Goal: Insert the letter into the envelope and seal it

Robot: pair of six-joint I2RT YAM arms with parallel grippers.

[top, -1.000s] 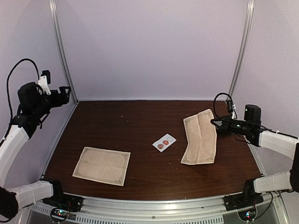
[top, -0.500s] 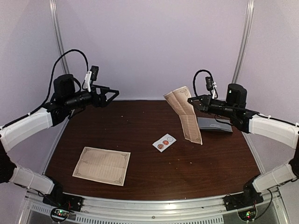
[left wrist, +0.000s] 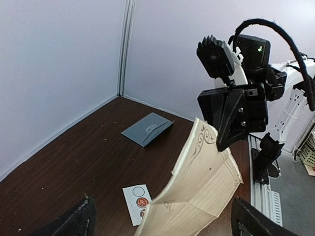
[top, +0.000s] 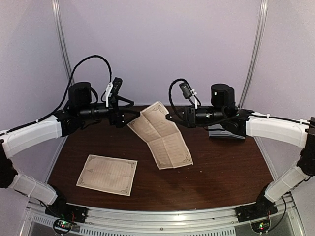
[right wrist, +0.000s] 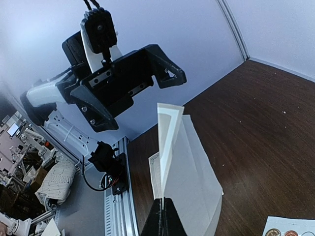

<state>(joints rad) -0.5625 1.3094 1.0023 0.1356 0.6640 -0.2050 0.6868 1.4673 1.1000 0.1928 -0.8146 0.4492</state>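
My right gripper (top: 170, 117) is shut on the top edge of the cream letter (top: 165, 137), which hangs creased above the middle of the table. In the right wrist view the fingertips (right wrist: 165, 219) pinch the sheet (right wrist: 192, 167) edge-on. My left gripper (top: 127, 112) faces it from the left, open; in its own view the letter (left wrist: 202, 191) hangs between the wide-apart fingertips (left wrist: 81, 221) without touching them. The grey-blue envelope (top: 226, 132) lies flat at the back right (left wrist: 146, 129).
A second cream sheet (top: 107, 174) lies flat at the front left of the brown table (top: 221, 167). A small white card with red stickers (left wrist: 138, 204) lies under the hanging letter. Walls and metal posts close in the back and sides.
The right gripper has lifted the letter off the envelope and carried it left to mid-table. The left arm has swung in from the left wall to face it, jaws still open.
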